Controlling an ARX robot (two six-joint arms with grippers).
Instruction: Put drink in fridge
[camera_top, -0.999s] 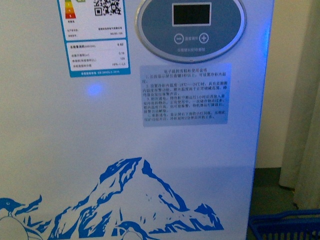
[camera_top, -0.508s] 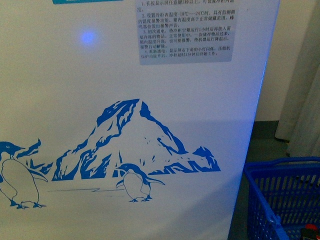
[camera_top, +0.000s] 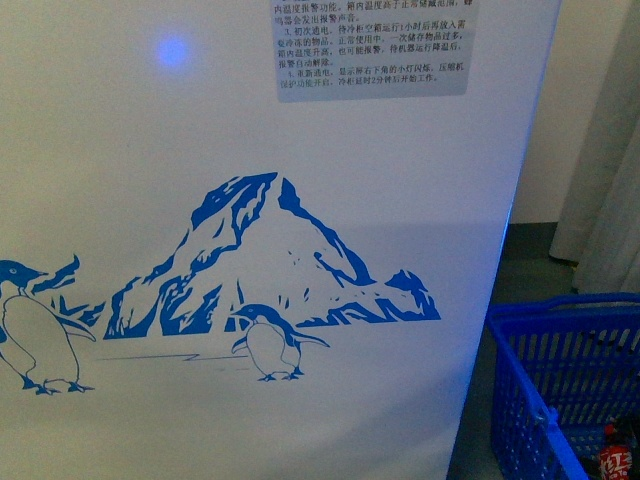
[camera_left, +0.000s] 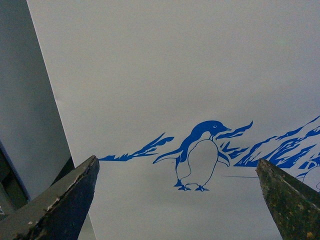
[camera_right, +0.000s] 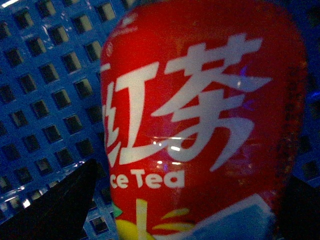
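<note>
Drink bottle (camera_right: 200, 115) sits low in the blue basket (camera_top: 560, 335), just right of the fridge (camera_top: 250, 180). Right gripper (camera_right: 190, 205) fingers flank the bottle; can't tell if they pinch it. Left gripper (camera_left: 176, 165) fingers spread, empty, facing the fridge front. Risk: a loose or off-centre hold lets the slick bottle slip, or it snags the basket rim on lifting.
</note>
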